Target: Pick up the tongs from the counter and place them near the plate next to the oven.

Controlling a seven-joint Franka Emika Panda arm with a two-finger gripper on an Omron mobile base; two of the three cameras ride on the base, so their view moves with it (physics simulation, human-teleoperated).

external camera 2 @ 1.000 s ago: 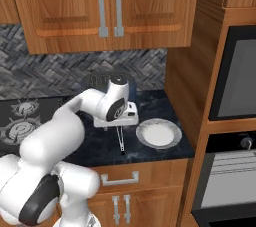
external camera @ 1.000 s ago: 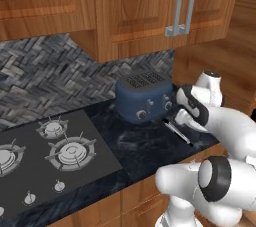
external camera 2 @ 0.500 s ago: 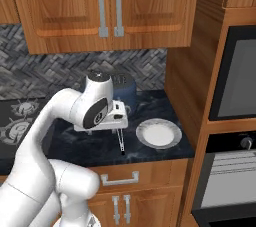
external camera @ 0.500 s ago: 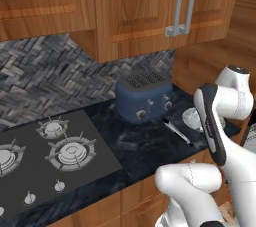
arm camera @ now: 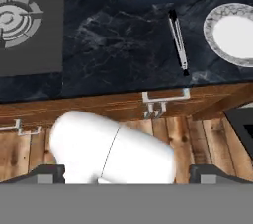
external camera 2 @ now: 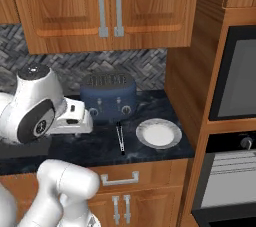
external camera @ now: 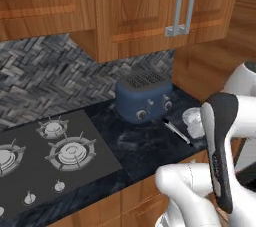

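The tongs (external camera 2: 120,138) (external camera: 176,131) (arm camera: 178,43) lie flat on the black counter (external camera 2: 95,147), in front of the blue toaster (external camera 2: 109,96). They sit just left of the white plate (external camera 2: 158,133) (arm camera: 237,33), a small gap apart. The oven (external camera 2: 237,71) stands in the wooden column to the right of the plate. My gripper (arm camera: 127,172) is open with nothing between its fingers. It hangs back over the counter's front edge and looks down, well short of the tongs. In the left base view my arm hides part of the plate (external camera: 191,120).
A dark gas hob (external camera: 50,156) (arm camera: 24,20) takes up the left part of the counter. Wall cabinets with silver handles (external camera 2: 109,6) hang above. Drawer fronts and a cabinet handle (arm camera: 165,97) run below the counter edge.
My arm has drawn back from above the tongs toward the counter's front edge, with the gripper staying open. The tongs and the plate have not moved.
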